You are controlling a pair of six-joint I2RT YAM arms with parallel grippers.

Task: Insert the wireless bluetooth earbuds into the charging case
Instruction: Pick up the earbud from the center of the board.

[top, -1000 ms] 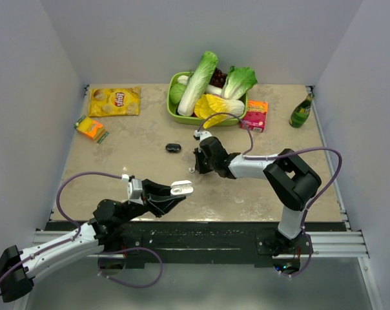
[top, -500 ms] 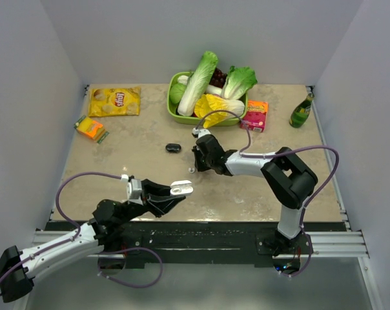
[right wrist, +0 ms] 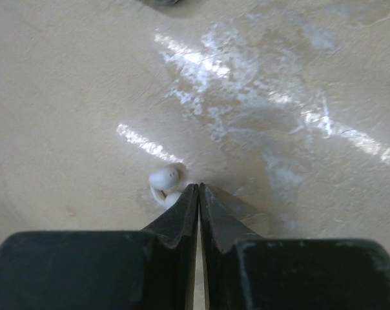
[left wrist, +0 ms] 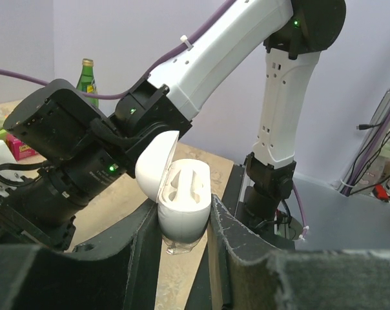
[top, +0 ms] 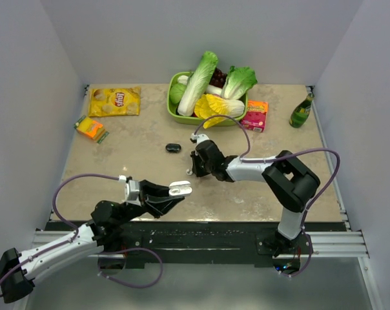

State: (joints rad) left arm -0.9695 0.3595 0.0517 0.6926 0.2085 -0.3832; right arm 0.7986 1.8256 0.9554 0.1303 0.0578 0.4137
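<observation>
The glossy white oval case (left wrist: 182, 187), its rounded lid hinged open, is clamped between the dark fingers of the left claw (left wrist: 182, 216) above the near edge of the mottled beige tabletop (top: 117, 148). The wedge-shaped fingers of the right claw (right wrist: 199, 191) are pressed together on nothing. A smooth white earbud (right wrist: 167, 181) is seen touching their tip, near the tabletop's middle.

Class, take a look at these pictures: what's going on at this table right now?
The left gripper holds the white charging case up off the table, lid open, one slot empty. The right gripper is down at the table, its jaws shut, with a white earbud lying just beside their tips, apparently not gripped. One earbud is in the case already.
</observation>
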